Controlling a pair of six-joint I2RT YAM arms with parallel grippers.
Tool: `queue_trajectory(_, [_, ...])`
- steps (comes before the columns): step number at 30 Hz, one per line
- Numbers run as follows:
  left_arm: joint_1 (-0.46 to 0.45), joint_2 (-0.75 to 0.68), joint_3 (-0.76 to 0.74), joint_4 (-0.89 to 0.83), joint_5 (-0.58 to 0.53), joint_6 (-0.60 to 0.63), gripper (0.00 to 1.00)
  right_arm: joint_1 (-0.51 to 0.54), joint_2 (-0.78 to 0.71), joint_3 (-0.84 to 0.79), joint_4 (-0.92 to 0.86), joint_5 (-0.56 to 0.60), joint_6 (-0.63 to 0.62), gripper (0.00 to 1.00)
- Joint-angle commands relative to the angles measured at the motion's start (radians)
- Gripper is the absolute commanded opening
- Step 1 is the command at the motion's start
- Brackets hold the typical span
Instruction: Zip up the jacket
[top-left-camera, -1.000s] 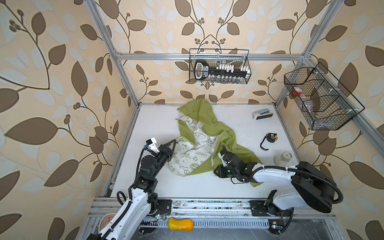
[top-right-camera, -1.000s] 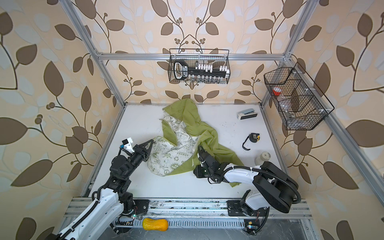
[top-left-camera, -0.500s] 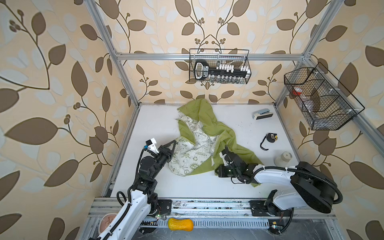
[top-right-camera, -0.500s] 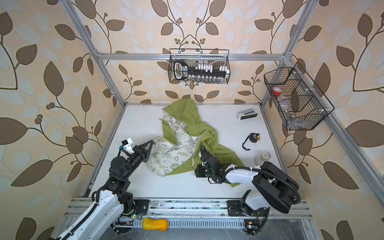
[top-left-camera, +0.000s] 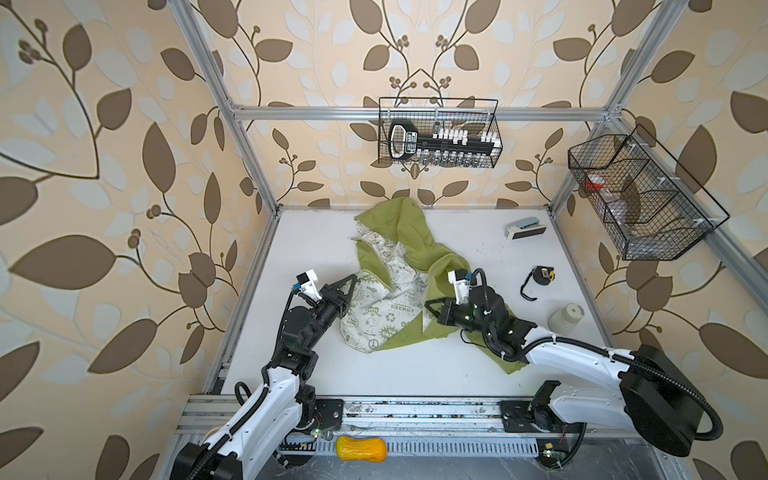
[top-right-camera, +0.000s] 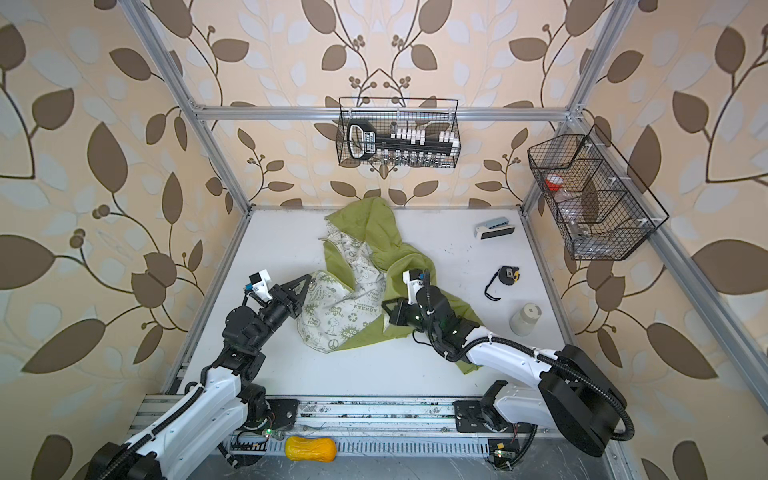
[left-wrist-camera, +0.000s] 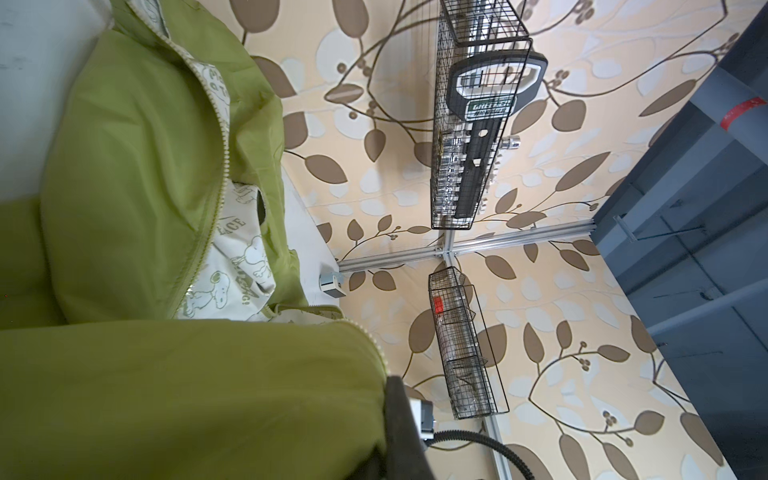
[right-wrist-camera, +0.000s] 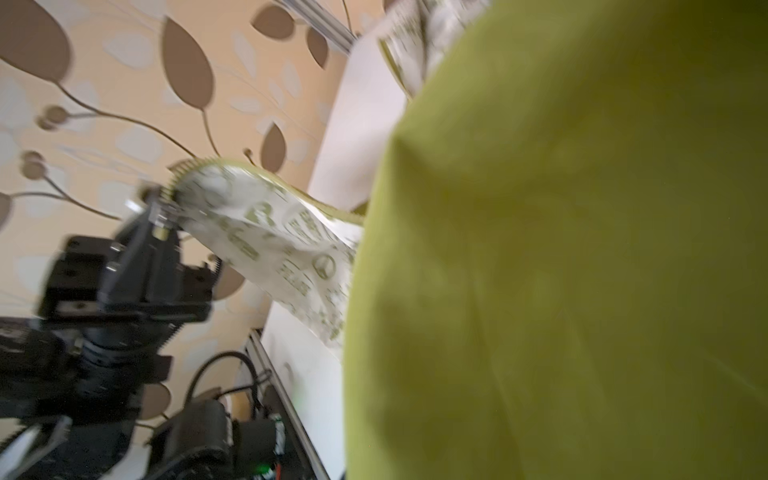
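The jacket (top-left-camera: 415, 232) lies crumpled mid-table in both top views, olive green outside with white printed lining (top-right-camera: 332, 320) turned up. My left gripper (top-left-camera: 352, 279) is shut on the jacket's left zip edge. In the right wrist view the left gripper (right-wrist-camera: 164, 212) pinches the toothed edge of the lining. My right gripper (top-left-camera: 428, 304) is shut on the green front edge, its arm resting over the fabric. Green cloth (right-wrist-camera: 582, 249) hides the right jaws in the right wrist view. In the left wrist view one dark finger (left-wrist-camera: 405, 424) shows beside green fabric (left-wrist-camera: 145, 166).
A wire basket (top-left-camera: 438, 139) hangs on the back wall and another wire basket (top-left-camera: 640, 199) on the right wall. A stapler-like block (top-left-camera: 525, 228), a tape measure (top-left-camera: 542, 275) and a white jar (top-left-camera: 565, 318) stand right of the jacket. An orange object (top-left-camera: 360, 449) lies by the front rail.
The right gripper's jaws have closed on the jacket's green edge and shifted slightly. The left arm has held its grip and place.
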Motion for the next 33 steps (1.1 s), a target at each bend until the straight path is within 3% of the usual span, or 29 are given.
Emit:
queue_trajectory(1, [-0.002, 0.040, 0.050, 0.233, 0.018, -0.027, 0.00, 0.014, 0.055, 0.083, 0.280, 0.088, 0.076, 0.00])
queue_trajectory(7, [-0.014, 0.114, 0.072, 0.327, 0.008, -0.028, 0.00, 0.045, 0.278, 0.217, 0.563, 0.121, 0.228, 0.00])
queue_trajectory(12, [-0.020, 0.150, 0.081, 0.394, 0.000, -0.035, 0.00, 0.083, 0.382, 0.324, 0.606, 0.164, 0.238, 0.00])
queue_trajectory(15, [-0.022, 0.151, 0.111, 0.340, 0.019, -0.028, 0.00, 0.099, 0.386, 0.340, 0.596, 0.223, 0.189, 0.00])
queue_trajectory(20, [-0.046, 0.198, 0.124, 0.411, -0.019, -0.036, 0.00, 0.134, 0.404, 0.386, 0.560, 0.276, 0.091, 0.00])
queue_trajectory(33, [-0.122, 0.310, 0.195, 0.597, -0.137, -0.010, 0.00, 0.193, 0.435, 0.403, 0.805, 0.420, -0.027, 0.00])
